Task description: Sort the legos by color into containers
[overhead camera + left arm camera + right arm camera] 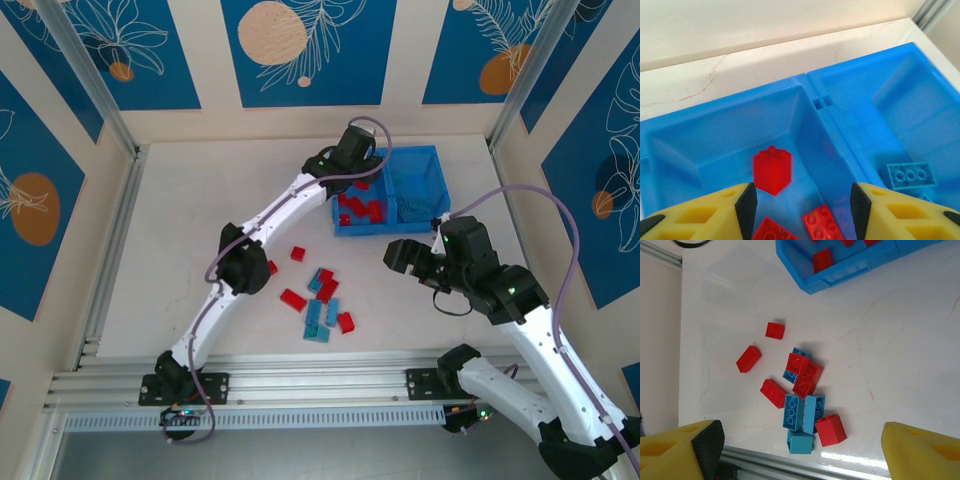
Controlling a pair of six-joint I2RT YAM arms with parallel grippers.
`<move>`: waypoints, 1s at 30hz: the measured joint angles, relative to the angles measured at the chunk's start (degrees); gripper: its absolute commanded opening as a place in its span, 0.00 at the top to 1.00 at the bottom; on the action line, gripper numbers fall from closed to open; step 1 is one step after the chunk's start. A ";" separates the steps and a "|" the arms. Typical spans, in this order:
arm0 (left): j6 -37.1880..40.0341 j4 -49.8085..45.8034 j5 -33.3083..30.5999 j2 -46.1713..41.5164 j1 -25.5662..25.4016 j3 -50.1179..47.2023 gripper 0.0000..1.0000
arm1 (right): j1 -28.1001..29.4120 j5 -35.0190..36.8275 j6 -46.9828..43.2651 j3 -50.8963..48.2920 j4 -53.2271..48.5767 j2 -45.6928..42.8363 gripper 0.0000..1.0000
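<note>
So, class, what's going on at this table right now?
Two robot arms are sorting Lego bricks by colour. The left gripper hangs open over the blue bin's left compartment, which holds red bricks. A light blue brick lies in the right compartment. The right gripper is open above the table, by a loose pile of red and blue bricks not yet sorted.

Bright, even light from overhead, no hard shadows: the loose legos (800, 390) throw only short soft ones on the table (910, 355). Specular streak on the tabletop just above the near rail (770, 460). Left wrist view: one red brick (772, 170) is smeared with ghosted edges, while the bin (840, 125) around it is sharp.
</note>
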 measured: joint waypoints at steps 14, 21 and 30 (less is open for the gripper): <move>22.36 21.38 12.57 -78.66 -0.02 -74.27 0.41 | 10.47 -0.96 -6.88 3.58 5.42 23.12 0.18; 41.99 12.22 20.61 -104.08 -0.02 -99.03 0.16 | 15.21 0.07 -7.69 7.43 8.09 40.44 0.19; 51.41 1.99 25.46 -118.14 -0.02 -108.39 0.00 | 19.32 4.55 2.32 15.41 7.63 56.43 0.23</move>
